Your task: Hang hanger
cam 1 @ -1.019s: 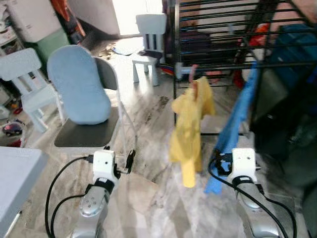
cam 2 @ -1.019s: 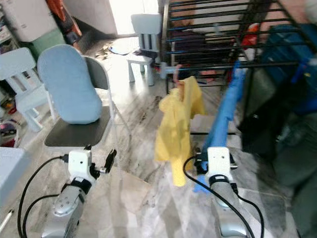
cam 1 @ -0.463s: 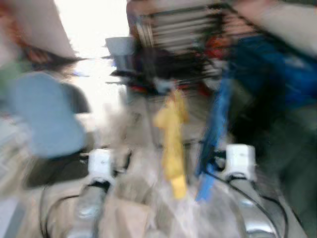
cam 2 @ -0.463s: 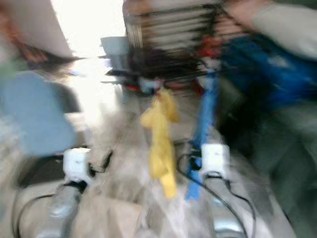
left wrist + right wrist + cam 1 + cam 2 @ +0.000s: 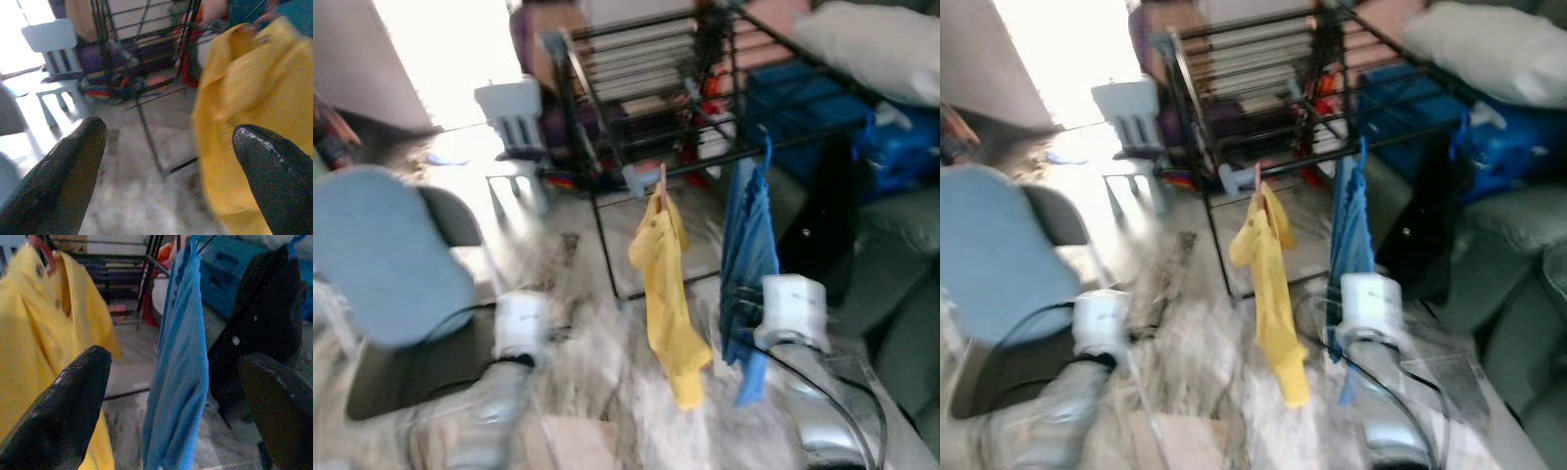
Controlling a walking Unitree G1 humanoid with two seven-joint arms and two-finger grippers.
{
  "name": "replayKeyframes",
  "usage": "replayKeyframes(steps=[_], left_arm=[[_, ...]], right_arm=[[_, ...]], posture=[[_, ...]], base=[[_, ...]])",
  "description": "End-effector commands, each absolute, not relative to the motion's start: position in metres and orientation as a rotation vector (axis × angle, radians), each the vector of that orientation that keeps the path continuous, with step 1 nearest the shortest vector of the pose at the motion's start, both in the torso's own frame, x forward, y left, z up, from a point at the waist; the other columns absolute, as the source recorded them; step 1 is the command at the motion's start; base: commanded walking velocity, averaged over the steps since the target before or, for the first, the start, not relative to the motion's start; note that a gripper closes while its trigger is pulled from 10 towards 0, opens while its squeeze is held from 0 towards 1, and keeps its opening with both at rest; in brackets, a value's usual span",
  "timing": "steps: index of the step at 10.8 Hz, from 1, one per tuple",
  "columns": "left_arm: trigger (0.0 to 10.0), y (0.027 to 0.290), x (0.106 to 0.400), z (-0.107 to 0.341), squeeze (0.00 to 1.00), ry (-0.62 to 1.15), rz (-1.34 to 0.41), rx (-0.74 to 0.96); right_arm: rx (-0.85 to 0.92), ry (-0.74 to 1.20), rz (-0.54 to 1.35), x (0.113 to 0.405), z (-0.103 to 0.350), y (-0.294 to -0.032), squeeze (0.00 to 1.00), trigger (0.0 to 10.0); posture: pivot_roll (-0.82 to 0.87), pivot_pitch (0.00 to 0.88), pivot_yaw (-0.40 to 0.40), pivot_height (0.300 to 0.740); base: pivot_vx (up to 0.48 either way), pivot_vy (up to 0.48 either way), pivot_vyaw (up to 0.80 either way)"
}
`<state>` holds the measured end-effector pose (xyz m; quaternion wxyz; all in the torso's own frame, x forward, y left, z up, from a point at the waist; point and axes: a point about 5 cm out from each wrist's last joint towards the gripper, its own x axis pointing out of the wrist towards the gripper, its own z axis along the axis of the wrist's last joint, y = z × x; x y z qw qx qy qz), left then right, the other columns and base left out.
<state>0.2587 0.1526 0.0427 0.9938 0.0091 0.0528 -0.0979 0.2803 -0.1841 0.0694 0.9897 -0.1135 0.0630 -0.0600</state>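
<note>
Black drying rack [image 5: 646, 108] ahead; blue garment [image 5: 747, 250] and yellow shirt [image 5: 668, 294] hang from its front rail, shirt on a pink hanger [image 5: 43, 253]. Left gripper [image 5: 168, 161] and right gripper [image 5: 171, 418]: jaws released, empty, facing the clothes.

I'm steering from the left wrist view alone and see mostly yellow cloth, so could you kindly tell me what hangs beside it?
Observer: A blue garment hangs on the black drying rack, to the robot's right of the yellow shirt.
Operator: Is the right gripper holding anything?
Observer: No, the right gripper is open, facing the blue garment.
Operator: What is on my left?
Observer: A grey chair with a blue cushion.
</note>
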Motion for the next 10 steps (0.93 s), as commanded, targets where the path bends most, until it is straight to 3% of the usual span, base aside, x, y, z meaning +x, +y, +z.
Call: replayKeyframes(steps=[1, 5, 10], left_arm=[[10.0, 0.144, 0.262, 0.047, 0.00, 0.087, -0.233, 0.020], [10.0, 0.144, 0.262, 0.041, 0.00, 0.102, -0.242, 0.036], [10.0, 0.150, 0.260, 0.036, 0.00, 0.114, -0.224, 0.037]], right_arm=[[-0.243, 0.102, -0.151, 0.283, 0.076, -0.193, 0.00, 10.0], [-0.283, 0.083, -0.155, 0.285, 0.079, -0.191, 0.00, 10.0], [-0.350, 0.094, -0.108, 0.295, 0.086, -0.187, 0.00, 10.0]], posture=[[-0.23, 0.000, 0.122, 0.740], [-0.22, 0.000, 0.122, 0.740], [-0.21, 0.000, 0.127, 0.740]], base=[[0.465, 0.000, 0.00], [0.242, -0.361, 0.00], [0.000, -0.233, 0.00]])
